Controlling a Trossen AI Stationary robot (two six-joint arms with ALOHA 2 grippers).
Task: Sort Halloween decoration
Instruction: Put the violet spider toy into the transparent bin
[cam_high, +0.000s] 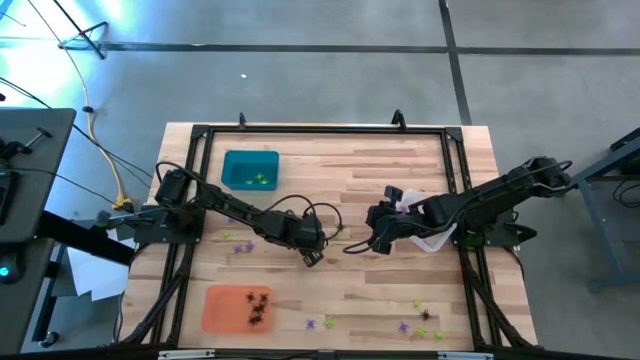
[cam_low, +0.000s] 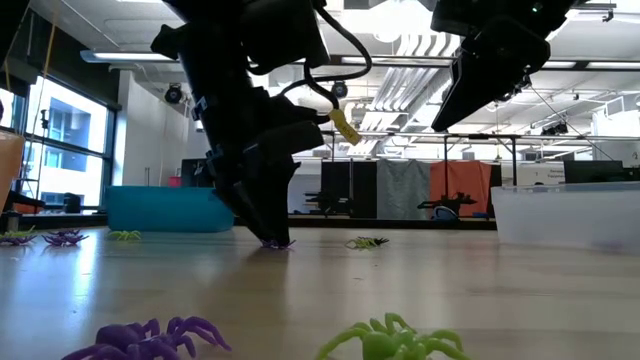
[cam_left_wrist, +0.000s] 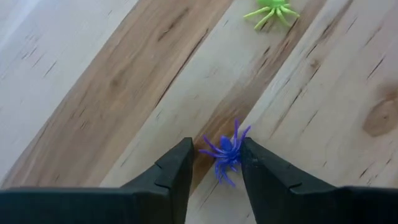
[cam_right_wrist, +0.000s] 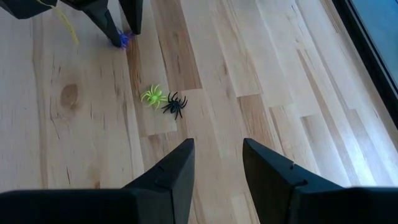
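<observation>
- The light wooden table (cam_high: 380, 290) stands on a grey floor, and a black metal frame (cam_high: 320, 130) runs around its edge.
- On the left side near the back sits a blue-green plastic tray (cam_high: 250, 168) with little yellow-green spiders inside.
- At the front left lies an orange flat tray (cam_high: 222, 308) with small black plastic spiders (cam_high: 258, 308) in it.
- The left gripper (cam_left_wrist: 214, 163) is down at the table near the middle. Its two dark fingers stand a little apart, one on each side of a tiny purple plastic spider (cam_left_wrist: 225, 152), touching it. The spider sits on the wood.
- Just past it lie a yellow-green plastic spider (cam_right_wrist: 152, 96) and a black plastic spider (cam_right_wrist: 175, 104), side by side.
- The right gripper (cam_right_wrist: 217, 158) hangs above the table, right of the middle, with its fingers spread and nothing between them.
- More purple and green spiders (cam_high: 420, 320) lie at the front right.
- A clear plastic tray (cam_low: 570, 213) sits on the right side.
</observation>
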